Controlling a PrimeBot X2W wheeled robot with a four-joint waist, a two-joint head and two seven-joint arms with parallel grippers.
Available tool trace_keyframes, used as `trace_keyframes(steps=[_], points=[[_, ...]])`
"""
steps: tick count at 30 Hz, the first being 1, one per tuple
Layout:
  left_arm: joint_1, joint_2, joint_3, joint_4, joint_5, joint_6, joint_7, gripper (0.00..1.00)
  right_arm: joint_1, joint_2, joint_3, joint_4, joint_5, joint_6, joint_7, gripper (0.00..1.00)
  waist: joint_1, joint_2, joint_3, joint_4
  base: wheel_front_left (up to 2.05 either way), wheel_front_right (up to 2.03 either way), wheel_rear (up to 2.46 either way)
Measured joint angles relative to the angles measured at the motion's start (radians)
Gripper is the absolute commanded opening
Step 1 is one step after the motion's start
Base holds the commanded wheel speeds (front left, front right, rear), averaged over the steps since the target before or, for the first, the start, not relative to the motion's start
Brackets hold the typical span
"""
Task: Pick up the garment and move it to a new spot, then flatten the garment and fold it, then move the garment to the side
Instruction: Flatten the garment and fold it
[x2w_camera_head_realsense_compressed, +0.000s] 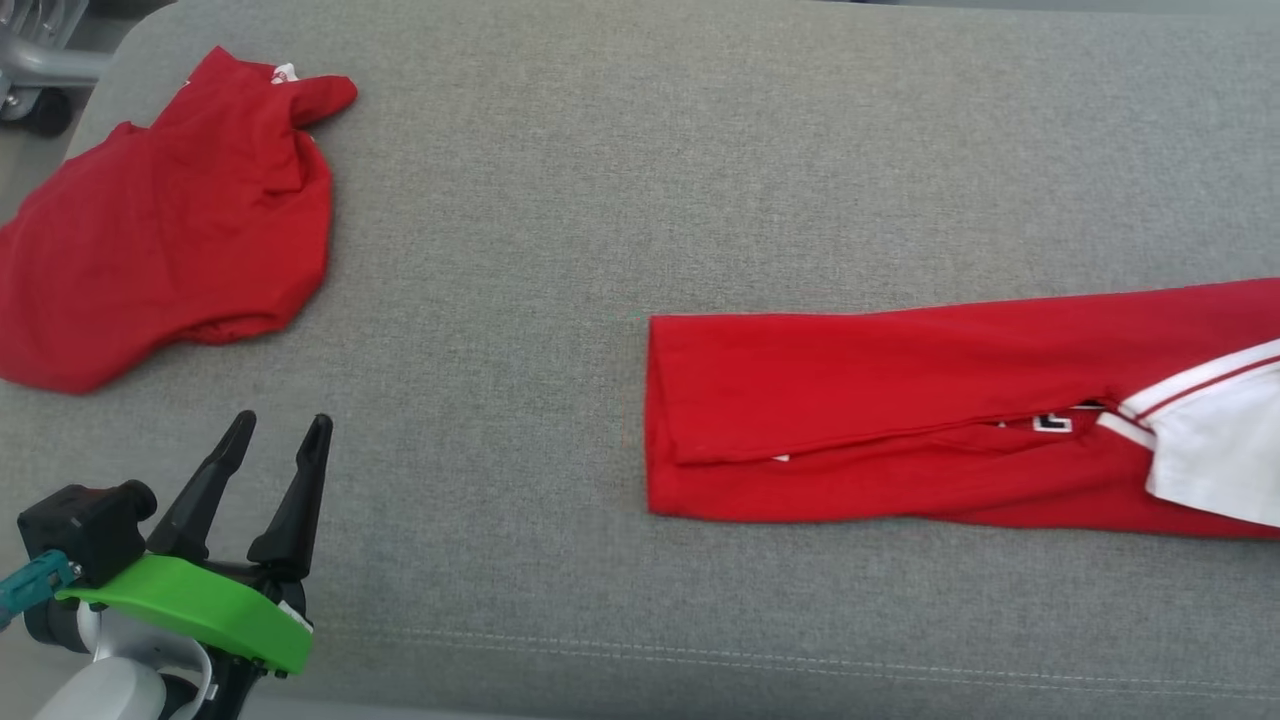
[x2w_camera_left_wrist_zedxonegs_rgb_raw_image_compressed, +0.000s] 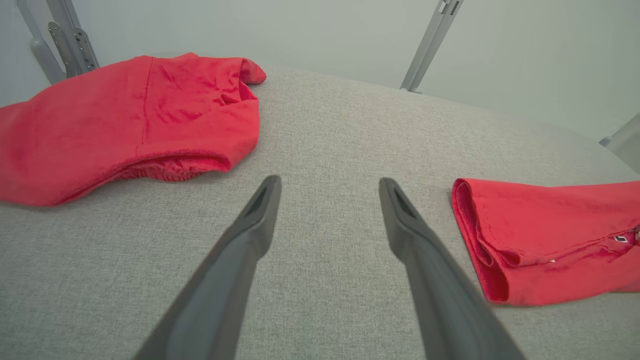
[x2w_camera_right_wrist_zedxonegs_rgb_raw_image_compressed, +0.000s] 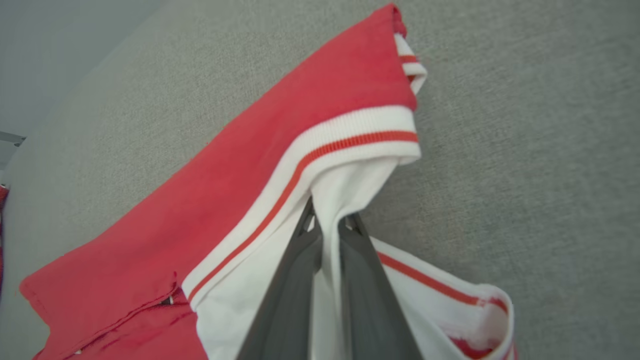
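- far left: a crumpled red top sits bunched up at the back-left corner of the grey fabric tabletop, with one bit of it poking up toward the back edge
- just in front of that, at the lower left of the head view, is the left claw. Its two dark fingers are spread wide with nothing between them, and it hangs over bare grey fabric, near the crumpled top but clear of it
- the middle of the tabletop is plain grey weave, with a stitched seam running along the near edge
- right of centre is the garment, a red one folded into a long band lying flat. Its neat folded end points toward the middle and the rest runs off the right edge of the head view
- further right, the garment's white part has red-striped ribbed trim and lies over the red
- far right: the right claw is pinched nearly closed on that white fabric, just under the striped trim, with a fold of cloth squeezed between the fingers
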Motion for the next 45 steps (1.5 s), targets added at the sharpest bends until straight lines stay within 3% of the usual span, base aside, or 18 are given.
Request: trace_keyframes(steps=[8,15,18,21,27,33,45], points=[[0.012,-0.015,0.004,-0.009,0.023,0.000,0.000,1.00,0.049,-0.107,-0.067,0.012,0.038,-0.007,-0.002,0.00,0.0000,0.0000,0.006,-0.031,0.00,0.00,0.00],[0.012,-0.023,-0.012,-0.014,0.042,0.000,0.000,1.00,0.045,-0.093,0.002,-0.242,0.039,0.074,0.061,0.00,0.0000,0.0000,0.009,-0.040,0.00,0.00,0.00],[0.011,-0.025,-0.025,-0.008,0.048,0.000,0.000,1.00,0.026,-0.110,0.041,-0.354,0.003,0.099,0.088,0.00,0.0000,0.0000,0.005,-0.037,0.00,0.00,0.00],[0.008,-0.030,-0.043,-0.005,0.052,-0.002,0.002,1.00,-0.005,-0.109,0.069,-0.457,-0.027,0.100,0.108,0.00,0.0000,0.0000,-0.001,-0.031,0.00,0.00,0.00],[-0.037,-0.054,-0.081,-0.002,0.067,-0.012,0.023,1.00,-0.056,-0.020,0.165,-0.588,-0.078,0.055,0.156,0.00,0.0000,0.0000,0.000,-0.003,0.00,0.00,0.00],[-0.088,-0.078,-0.111,0.007,0.087,-0.037,0.042,1.00,-0.092,0.082,0.217,-0.568,-0.137,-0.021,0.159,0.00,0.0000,0.0000,0.012,0.031,0.00,0.00,0.00],[-0.108,-0.089,-0.094,0.049,0.091,-0.046,0.045,1.00,-0.130,0.191,0.311,-0.478,-0.210,-0.035,0.165,0.00,0.0000,0.0000,0.039,0.079,0.00,0.00,0.00]])
